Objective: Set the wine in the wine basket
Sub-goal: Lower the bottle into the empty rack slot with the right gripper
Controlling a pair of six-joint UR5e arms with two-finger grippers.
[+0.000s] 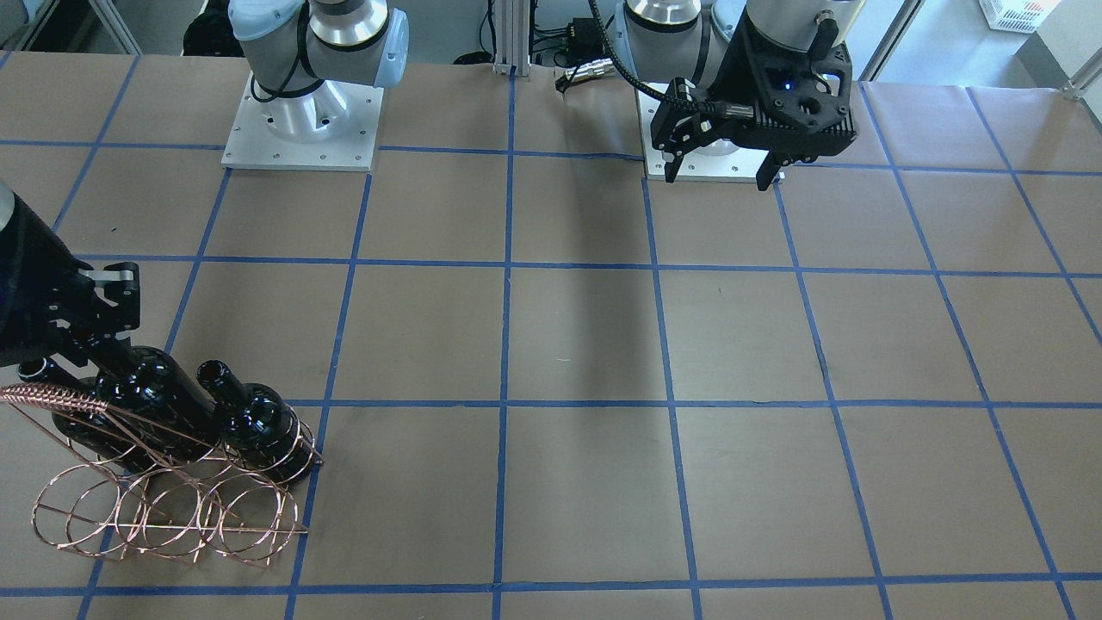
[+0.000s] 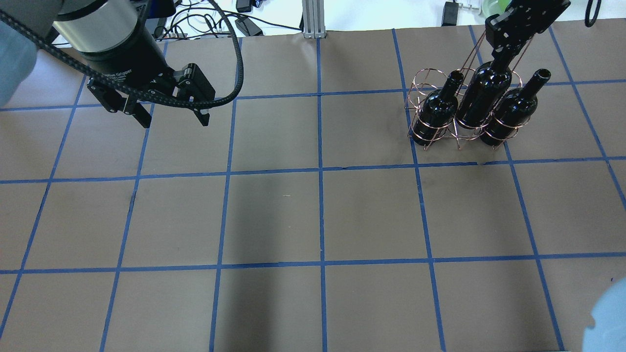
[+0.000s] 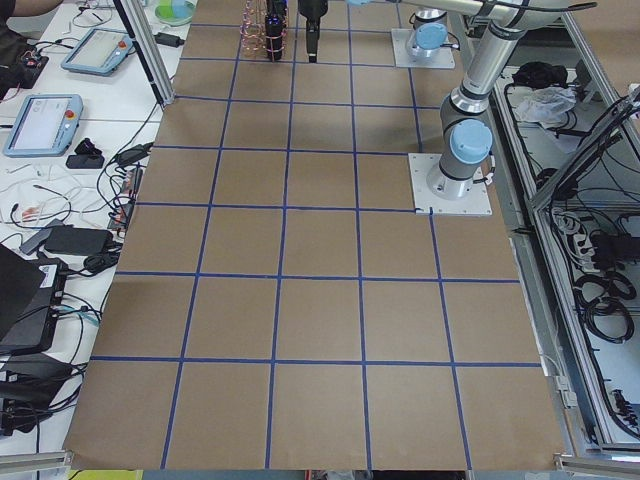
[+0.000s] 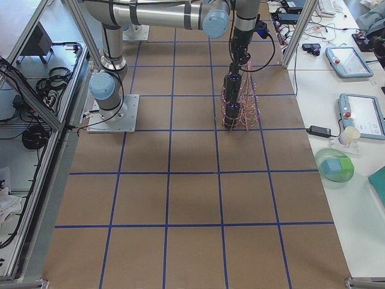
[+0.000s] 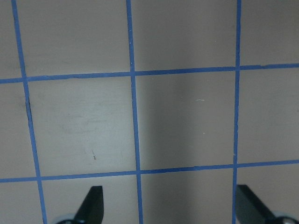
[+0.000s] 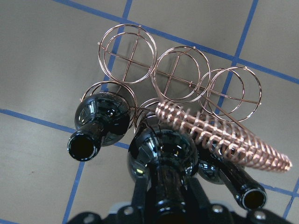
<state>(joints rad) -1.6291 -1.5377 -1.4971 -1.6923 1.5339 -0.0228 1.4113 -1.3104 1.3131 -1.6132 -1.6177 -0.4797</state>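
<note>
The copper wire wine basket (image 2: 421, 80) stands at the table's far right and also shows in the front view (image 1: 172, 508). Two near-black wine bottles sit in one row of its hoops, and a third is being lowered in between them. My right gripper (image 2: 503, 46) is shut on the neck of the middle bottle (image 2: 484, 98), which hangs slightly tilted between the other two (image 2: 437, 110) (image 2: 513, 110). In the right wrist view this bottle (image 6: 163, 154) runs up into the gripper, beside the twisted handle (image 6: 224, 135). The row of hoops behind (image 6: 177, 74) holds nothing. My left gripper (image 2: 168, 117) is open and empty, far to the left.
The table is brown paper with a blue tape grid (image 2: 320, 171). The two arm bases (image 1: 301, 120) (image 1: 715, 155) stand at the robot's edge. The left wrist view shows only bare table between the open fingertips (image 5: 93, 205).
</note>
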